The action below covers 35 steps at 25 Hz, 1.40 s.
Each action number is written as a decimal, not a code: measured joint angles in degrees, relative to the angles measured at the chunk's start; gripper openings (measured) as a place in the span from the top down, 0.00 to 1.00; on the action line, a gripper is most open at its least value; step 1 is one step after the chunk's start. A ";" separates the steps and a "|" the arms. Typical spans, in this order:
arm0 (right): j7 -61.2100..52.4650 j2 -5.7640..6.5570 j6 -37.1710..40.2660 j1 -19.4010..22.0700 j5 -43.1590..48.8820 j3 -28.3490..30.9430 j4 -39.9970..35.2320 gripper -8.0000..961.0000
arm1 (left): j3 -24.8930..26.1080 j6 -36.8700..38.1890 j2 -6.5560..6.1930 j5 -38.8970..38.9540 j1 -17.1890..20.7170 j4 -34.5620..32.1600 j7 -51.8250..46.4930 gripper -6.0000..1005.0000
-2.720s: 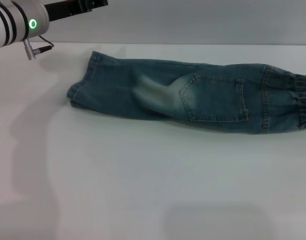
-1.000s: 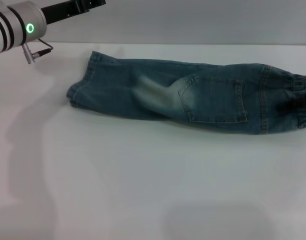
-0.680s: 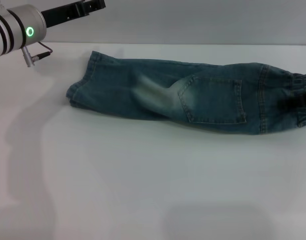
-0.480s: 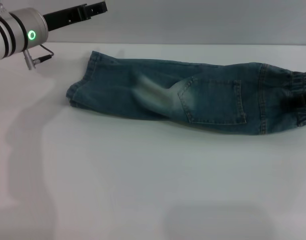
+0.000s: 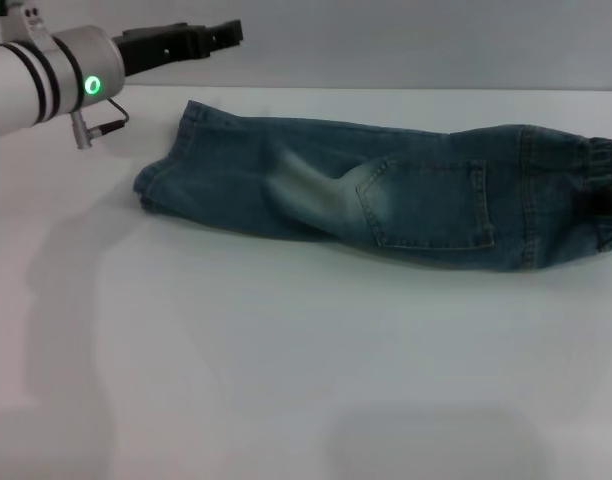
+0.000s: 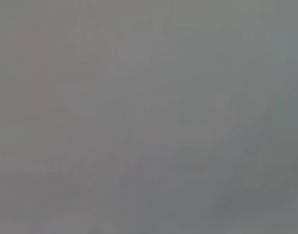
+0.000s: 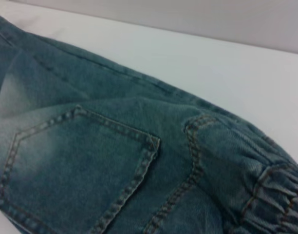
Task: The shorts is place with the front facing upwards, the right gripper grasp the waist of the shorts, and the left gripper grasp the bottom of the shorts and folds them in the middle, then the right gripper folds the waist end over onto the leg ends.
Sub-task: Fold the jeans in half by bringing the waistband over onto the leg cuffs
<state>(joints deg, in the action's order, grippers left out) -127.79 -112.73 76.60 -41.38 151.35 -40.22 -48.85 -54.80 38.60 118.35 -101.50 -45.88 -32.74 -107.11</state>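
- The denim shorts (image 5: pixel 386 195) are lying flat across the upper half of the head view on the white surface (image 5: pixel 306 380), already folded lengthwise into a long strip.
- The leg ends (image 5: pixel 161 165) are sitting at the upper left, and the waist end (image 5: pixel 601 190) is reaching the right edge of the frame.
- The left hand (image 5: pixel 211 35) is hovering at the upper left, above and just beyond the leg ends; I cannot tell whether it is spread or pressed together.
- A dark shape on the waistband at the right edge is possibly the right hand; its state cannot be told.
- The right wrist view is showing a stitched pocket (image 7: pixel 76 165) beside the ruffled elastic band (image 7: pixel 275 195).
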 joint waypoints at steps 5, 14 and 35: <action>-1.32 0.64 5.94 -0.53 -0.13 2.36 -3.63 0.90 | -8.87 -4.85 0.30 2.25 0.02 -0.03 1.50 0.17; -3.00 2.30 15.36 -4.26 -0.81 6.01 -6.57 0.90 | -29.91 -15.43 0.38 12.45 0.35 -1.13 2.39 0.17; -3.90 3.65 22.30 -13.40 -0.78 5.13 -10.54 0.90 | -48.30 -20.46 0.71 21.95 4.14 -5.20 2.43 0.17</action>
<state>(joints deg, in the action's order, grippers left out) -131.69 -109.08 98.90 -54.78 150.57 -35.10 -59.39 -103.09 18.13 119.06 -79.56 -41.75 -37.94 -104.68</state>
